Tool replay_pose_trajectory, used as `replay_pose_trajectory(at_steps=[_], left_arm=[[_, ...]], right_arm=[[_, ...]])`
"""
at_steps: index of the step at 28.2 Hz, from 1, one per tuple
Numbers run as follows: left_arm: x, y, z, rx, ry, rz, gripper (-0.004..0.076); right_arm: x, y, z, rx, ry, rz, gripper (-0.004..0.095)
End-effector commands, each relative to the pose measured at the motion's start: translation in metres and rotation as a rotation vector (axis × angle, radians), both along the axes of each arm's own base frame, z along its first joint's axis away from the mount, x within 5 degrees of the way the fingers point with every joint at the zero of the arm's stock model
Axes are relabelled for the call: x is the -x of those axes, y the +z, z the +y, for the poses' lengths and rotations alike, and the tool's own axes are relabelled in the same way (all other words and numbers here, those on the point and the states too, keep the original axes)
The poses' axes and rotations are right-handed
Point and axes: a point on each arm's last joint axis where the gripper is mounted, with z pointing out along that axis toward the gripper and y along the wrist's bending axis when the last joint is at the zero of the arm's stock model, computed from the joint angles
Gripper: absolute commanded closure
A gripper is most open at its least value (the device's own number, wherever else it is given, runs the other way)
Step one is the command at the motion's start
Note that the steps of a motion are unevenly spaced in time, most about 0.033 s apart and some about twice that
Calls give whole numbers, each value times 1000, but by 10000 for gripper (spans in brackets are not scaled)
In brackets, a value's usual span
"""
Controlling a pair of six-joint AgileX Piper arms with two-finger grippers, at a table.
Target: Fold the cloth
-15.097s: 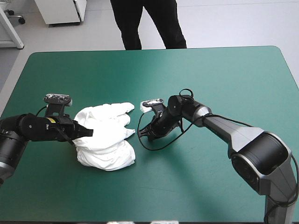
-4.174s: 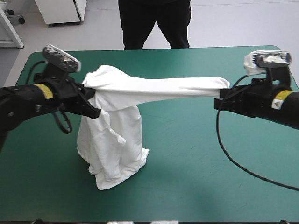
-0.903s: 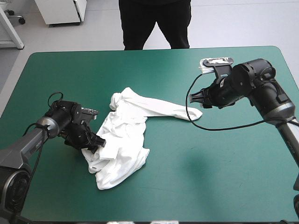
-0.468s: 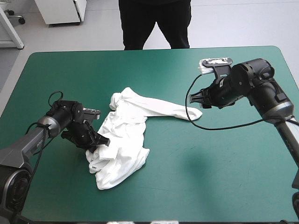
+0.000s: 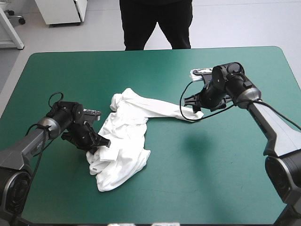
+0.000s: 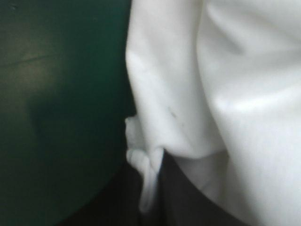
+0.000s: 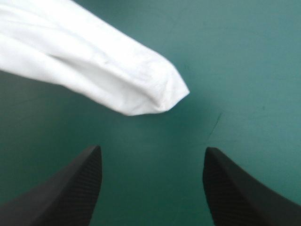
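The white T-shirt (image 5: 123,141) lies crumpled on the teal-green cover, left of the table's middle. A long rolled strip of it (image 5: 164,109) reaches toward the right. My left gripper (image 5: 98,141) rests low at the heap's left edge, shut on the T-shirt. In the left wrist view a pinched white fold (image 6: 146,186) sits between the black fingers of my left gripper (image 6: 149,165). My right gripper (image 5: 189,104) hovers at the strip's pointed end (image 7: 155,94). Its fingers stand open (image 7: 151,150), apart from the fabric, with teal-green cover between them.
The teal-green cover (image 5: 216,174) spreads wide in front of and to the right of the T-shirt. The table's far edge (image 5: 155,50) runs well behind both arms.
My left gripper has shut on the T-shirt's left edge. My right arm has swung left and down toward the strip's end, with its fingers spreading wider.
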Motion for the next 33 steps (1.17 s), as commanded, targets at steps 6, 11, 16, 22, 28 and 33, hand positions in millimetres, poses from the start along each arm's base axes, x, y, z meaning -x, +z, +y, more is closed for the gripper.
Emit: replay_pose_trajectory(at_steps=[6,11,16,22,28,33], left_arm=[[-4,5,6,-49,-27,-72,733],[-4,5,6,-49,-27,-72,733],[-4,5,6,-52,-33,-73,733],[-4,5,6,-52,-33,-73,733],[-4,5,6,-52,-33,-73,733],[-3,13,7,-60,-32,-91,733]], right_arm=[[-23,-3,-12,-13,-18,-86,318],[-33,-22,-7,-36,-20,-61,318],[-40,-40,-3,-42,-15,-24,318],[-45,-59,4,-85,3,30,353],[-45,-66,10,-146,-5,69,819],[-38,-52,9,-130,60,56,925]])
